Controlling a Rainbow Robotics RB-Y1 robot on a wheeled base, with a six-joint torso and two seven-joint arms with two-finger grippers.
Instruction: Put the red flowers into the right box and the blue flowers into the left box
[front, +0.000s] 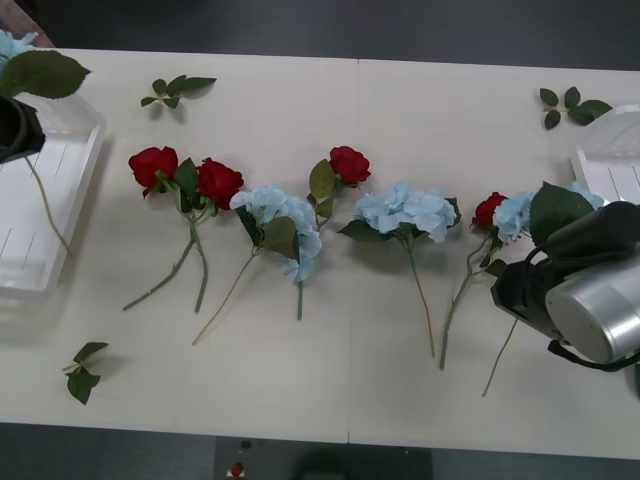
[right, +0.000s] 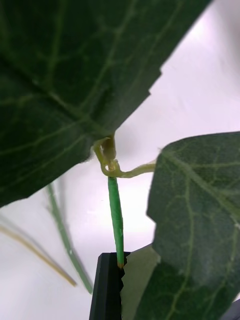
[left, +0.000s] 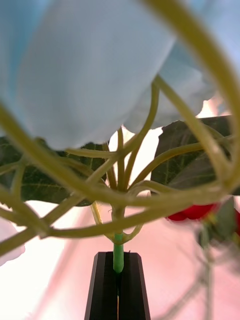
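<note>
My left gripper (left: 118, 260) is shut on the green stem of a blue flower (left: 85, 65). It hangs at the far left over the left box (front: 25, 225), with the stem (front: 45, 205) dangling over the tray. My right gripper (right: 119, 262) is shut on the stem (right: 115, 215) of another blue flower (front: 515, 215) with big leaves (front: 555, 208), near the table's right end. Several red flowers (front: 152, 165) (front: 218, 182) (front: 349, 164) (front: 488, 210) and two blue flowers (front: 280, 215) (front: 405, 210) lie in a row across the table. The right box (front: 610, 160) stands at the right edge.
Loose green leaf sprigs lie at the back left (front: 175, 90), the back right (front: 572, 105) and the front left (front: 82, 372). The table's front edge (front: 300, 432) runs below the stems. A seam (front: 355, 300) splits the tabletop down the middle.
</note>
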